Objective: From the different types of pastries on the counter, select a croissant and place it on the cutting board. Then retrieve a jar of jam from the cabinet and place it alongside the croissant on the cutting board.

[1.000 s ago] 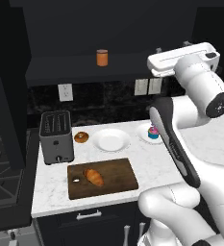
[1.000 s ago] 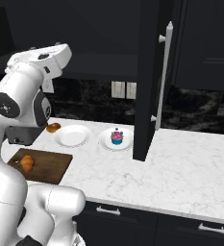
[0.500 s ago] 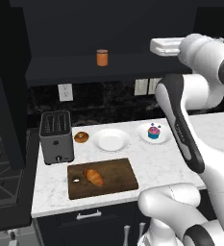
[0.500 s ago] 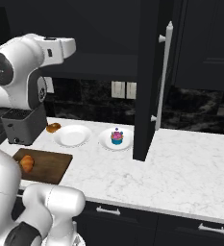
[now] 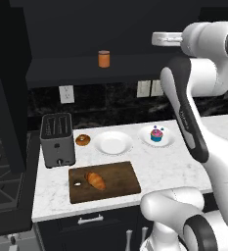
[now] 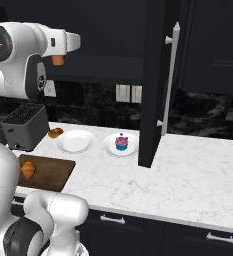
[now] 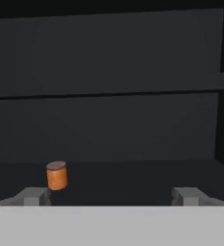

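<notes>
The orange jar of jam (image 5: 103,59) stands upright on the dark shelf of the cabinet (image 5: 86,71). In the hand view the jar of jam (image 7: 56,175) sits left of centre, farther in than my left fingertip. My gripper (image 7: 111,197) is open and empty, raised to shelf height and to the right of the jar, as the left base view shows the gripper (image 5: 159,38). The croissant (image 5: 95,180) lies on the dark cutting board (image 5: 120,179) at the counter's (image 5: 169,166) front. A donut (image 5: 82,140) and a pink cupcake (image 5: 157,134) rest farther back.
A grey toaster (image 5: 57,139) stands left of the donut, and an empty white plate (image 5: 114,142) sits behind the board. An open dark cabinet door (image 6: 155,85) with a long handle hangs to the right of the shelf. A stove (image 5: 3,171) borders the counter's left end.
My hand has risen and shifted a little left, levelling toward the cabinet shelf. The jaws stayed open. The croissant, jar and other pastries have not moved.
</notes>
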Tool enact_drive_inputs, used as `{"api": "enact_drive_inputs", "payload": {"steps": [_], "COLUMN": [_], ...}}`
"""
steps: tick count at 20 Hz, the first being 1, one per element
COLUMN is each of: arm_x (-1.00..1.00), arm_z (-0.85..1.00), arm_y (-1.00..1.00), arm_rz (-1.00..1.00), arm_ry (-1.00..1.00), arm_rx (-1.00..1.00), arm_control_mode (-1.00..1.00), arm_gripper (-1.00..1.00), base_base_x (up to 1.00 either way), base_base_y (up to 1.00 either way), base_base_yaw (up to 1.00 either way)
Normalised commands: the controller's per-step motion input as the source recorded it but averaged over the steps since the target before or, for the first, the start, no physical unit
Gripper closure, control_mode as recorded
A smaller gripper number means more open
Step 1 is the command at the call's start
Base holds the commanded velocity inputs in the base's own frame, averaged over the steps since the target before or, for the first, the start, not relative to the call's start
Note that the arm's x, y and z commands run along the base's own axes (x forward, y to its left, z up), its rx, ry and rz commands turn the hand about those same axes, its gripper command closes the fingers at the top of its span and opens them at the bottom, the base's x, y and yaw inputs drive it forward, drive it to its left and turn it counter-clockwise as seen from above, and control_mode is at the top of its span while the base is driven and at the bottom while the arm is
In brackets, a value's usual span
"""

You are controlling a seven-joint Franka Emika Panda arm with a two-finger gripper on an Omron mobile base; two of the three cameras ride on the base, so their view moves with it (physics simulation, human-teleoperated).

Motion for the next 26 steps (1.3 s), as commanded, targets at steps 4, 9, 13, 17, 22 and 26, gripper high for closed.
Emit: {"api": "enact_drive_inputs", "payload": {"steps": [4,9,13,17,22,26], "arm_x": [0.48,0.43,0.58,0.3,0.28,0.47], "arm_z": [-0.3,-0.38,-0.31,-0.05,0.04,0.0], "arm_y": [0.01,0.03,0.02,0.0,-0.05,-0.01], "arm_rz": [0.0,0.0,0.05,0.05,0.19,0.25], "arm_ry": [0.0,0.0,0.08,0.11,0.27,0.3], "arm_rx": [0.0,0.01,0.04,0.06,0.15,0.13], "arm_control_mode": [-1.0,-1.0,-1.0,-1.0,-1.0,-1.0], "arm_gripper": [-1.0,-1.0,-1.0,-1.0,-1.0,-1.0], "base_base_x": [0.0,0.0,0.0,0.0,0.0,0.0], "base_base_y": [0.0,0.0,0.0,0.0,0.0,0.0], "base_base_yaw": [0.0,0.0,0.0,0.0,0.0,0.0]}}
